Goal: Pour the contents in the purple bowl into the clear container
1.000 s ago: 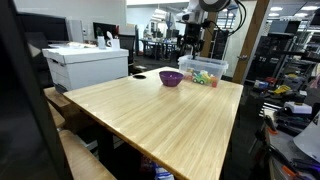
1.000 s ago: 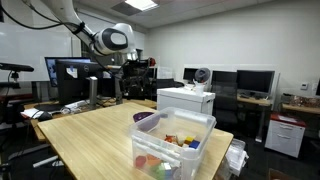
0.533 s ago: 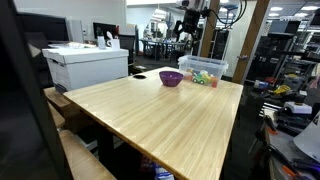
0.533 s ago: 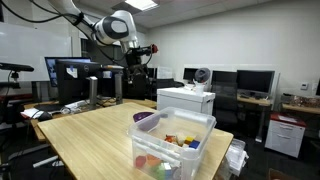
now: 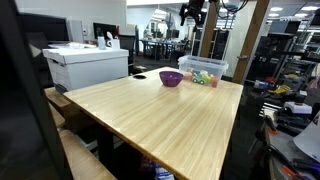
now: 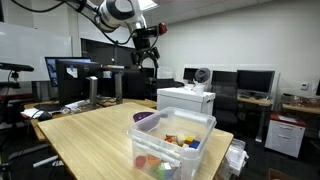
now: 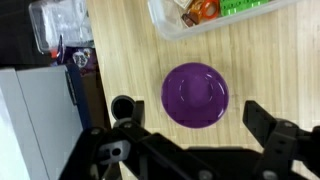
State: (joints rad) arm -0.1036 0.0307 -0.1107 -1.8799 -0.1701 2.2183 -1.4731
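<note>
**State.** The gripper (image 7: 190, 140) hangs well above the purple bowl (image 7: 195, 95). Its jaws are spread wide and hold nothing. The bowl stands upright on the wooden table (image 5: 160, 125). The clear container (image 7: 215, 15) sits just beside the bowl. A small black round cable hole is set in the table near the bowl on another side. The white box (image 7: 35, 110) stands beyond that hole, well apart from the bowl.

**Contents.** In the wrist view the inside of the bowl reads as plain glossy purple, with no pieces to be made out. Coloured pieces (image 7: 205, 10) show inside the container.

**Hazards, as judged from this position.**
- The descent onto the bowl is long. A small sideways error could land a finger on the rim rather than astride it, and the bowl would tip or skid.
- The bowl wall is glossy and the base is rounded. A shallow or off-centre pinch on the rim could let the bowl rotate or slip during the lift.
- The container is close to the bowl. A finger lowered on that side could strike the container wall and push it away.
- If the bowl is tilted before its lip is over the container, anything inside would fall on the table.
</note>
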